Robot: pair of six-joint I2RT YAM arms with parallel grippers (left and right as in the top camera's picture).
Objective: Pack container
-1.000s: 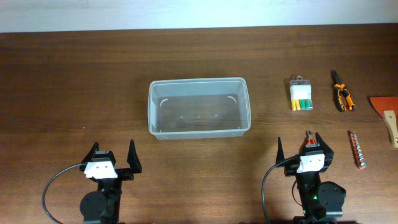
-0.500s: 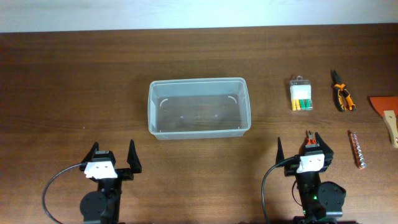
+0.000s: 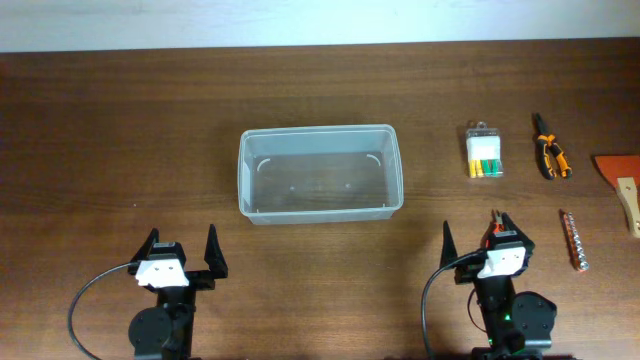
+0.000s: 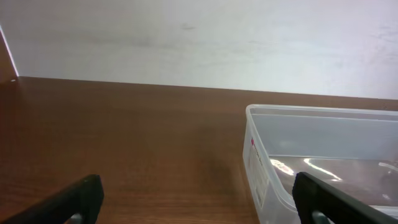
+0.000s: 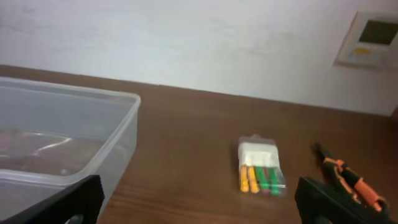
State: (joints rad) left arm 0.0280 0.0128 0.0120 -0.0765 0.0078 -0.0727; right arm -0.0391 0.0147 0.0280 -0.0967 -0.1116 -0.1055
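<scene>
The translucent clear plastic rectangular container [image 3: 318,129] sits open side up in the middle of the dark brown wooden table [image 3: 100,150], well apart from both grippers. The left gripper [image 3: 182,240] and right gripper [image 3: 484,238] park at the near edge, fingers spread wide. A clear case of yellow and green bits [image 3: 484,152] and orange-handled pliers [image 3: 551,146] lie off to the container's right.

arms [image 3: 160,325] black | fingers [image 3: 214,255] black | wrist blocks [image 3: 162,268] white | cables [image 3: 78,305] black
</scene>
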